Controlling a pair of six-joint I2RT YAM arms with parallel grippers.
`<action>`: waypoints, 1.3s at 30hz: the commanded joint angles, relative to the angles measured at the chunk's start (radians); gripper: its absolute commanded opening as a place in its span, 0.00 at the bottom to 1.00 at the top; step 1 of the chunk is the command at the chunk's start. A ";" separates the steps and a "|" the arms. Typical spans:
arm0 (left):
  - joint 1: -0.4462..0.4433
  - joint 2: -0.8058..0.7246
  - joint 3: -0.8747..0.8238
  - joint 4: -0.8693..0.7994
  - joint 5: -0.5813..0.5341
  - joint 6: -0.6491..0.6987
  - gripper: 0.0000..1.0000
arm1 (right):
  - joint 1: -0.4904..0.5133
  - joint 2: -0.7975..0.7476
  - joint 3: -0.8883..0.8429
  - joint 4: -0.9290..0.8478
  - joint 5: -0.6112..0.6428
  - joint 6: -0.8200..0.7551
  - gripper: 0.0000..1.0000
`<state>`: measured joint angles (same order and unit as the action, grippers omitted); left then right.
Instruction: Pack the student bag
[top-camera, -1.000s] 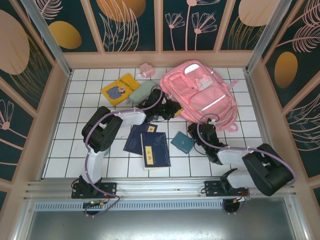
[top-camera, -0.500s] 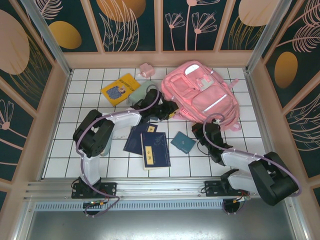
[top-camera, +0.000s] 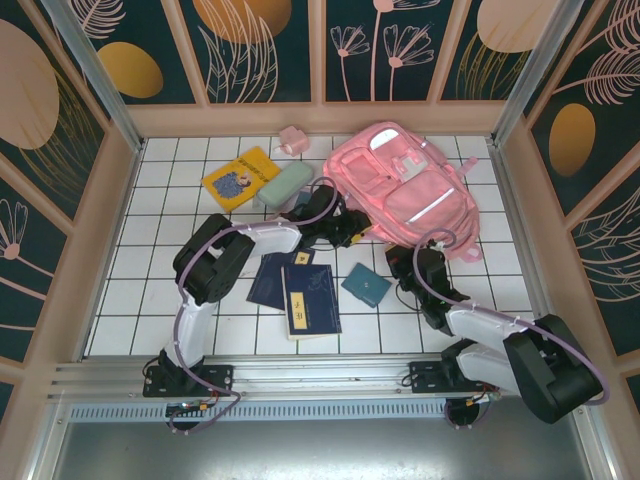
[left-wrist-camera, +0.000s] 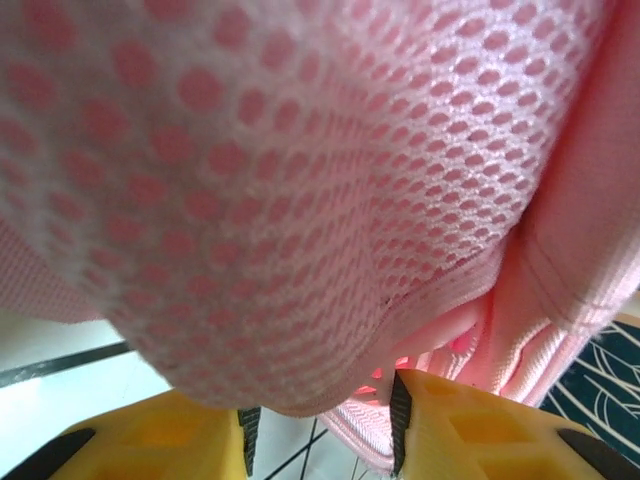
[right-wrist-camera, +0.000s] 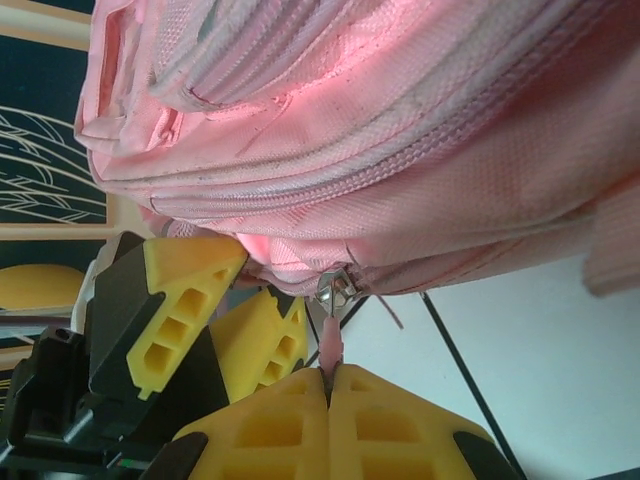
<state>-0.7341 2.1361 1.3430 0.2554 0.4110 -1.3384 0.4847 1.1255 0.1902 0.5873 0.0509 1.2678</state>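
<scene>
**Operator:** Where is the bag from my jaws?

**Spotter:** The student bag (top-camera: 405, 195) lies flat on the bench (top-camera: 150, 300), hard up against both pairs. Its lower edge is just ahead of your right jaws. Its left edge drapes over your left jaws.

**Operator:** And what am I holding?

**Spotter:** Your right jaws are closed flat on the zipper pull (right-wrist-camera: 331, 345), the pink tab gripped in their tips, the metal slider (right-wrist-camera: 335, 288) just beyond. Your left jaws stand partway apart, with the hem of the mesh panel (left-wrist-camera: 300, 200) drooping into the gap. I can't tell whether they pinch it.

**Operator:** How will it behave if I pull?

**Spotter:** I'd judge it soft and limp, and probably light, since it looks flat. The fabric will bunch and follow your pull instead of resisting. The whole bag will likely slide over the smooth tiles unless your left jaws anchor it. The glossy shell looks slippery, so don't count on pinching a flat panel.

**Operator:** So where do you want me to take hold?

**Spotter:** Take it where the cloth doubles up: the stitched hem at your left jaws, a seam, or a strap. Hold the tab deep between your right jaws. It's thin and could slip out. Pull along the zipper line, not away from it.
</scene>
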 joint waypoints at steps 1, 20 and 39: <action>0.007 0.035 0.055 0.017 -0.012 -0.002 0.43 | -0.006 -0.019 -0.012 0.090 -0.024 0.032 0.00; 0.041 0.049 0.081 0.003 -0.052 0.022 0.00 | -0.016 -0.087 0.029 -0.111 0.012 -0.054 0.00; 0.113 0.018 0.023 0.044 -0.018 0.015 0.00 | -0.102 -0.266 0.013 -0.341 -0.134 -0.328 0.05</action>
<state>-0.6262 2.1792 1.3579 0.2771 0.3988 -1.3136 0.3851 0.8089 0.1516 0.2409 0.0402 1.0660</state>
